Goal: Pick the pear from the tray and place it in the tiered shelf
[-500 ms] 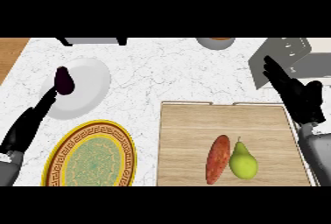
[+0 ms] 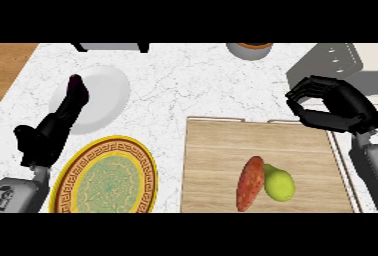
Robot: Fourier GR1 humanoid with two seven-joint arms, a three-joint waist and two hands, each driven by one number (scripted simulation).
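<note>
The pear (image 2: 280,183) lies on the wooden tray (image 2: 221,160) at about five o'clock in the view, touching a reddish sweet potato (image 2: 249,183) at its nine o'clock side. The right hand (image 2: 332,106) hovers at two o'clock over the tray's far corner, fingers curled, holding nothing. The tiered shelf (image 2: 328,62) stands just beyond it. The left hand (image 2: 55,131) rests at nine o'clock, fingers straight, over a white plate (image 2: 107,97). A yellow patterned plate (image 2: 107,181) sits at seven o'clock on the table (image 2: 192,85).
</note>
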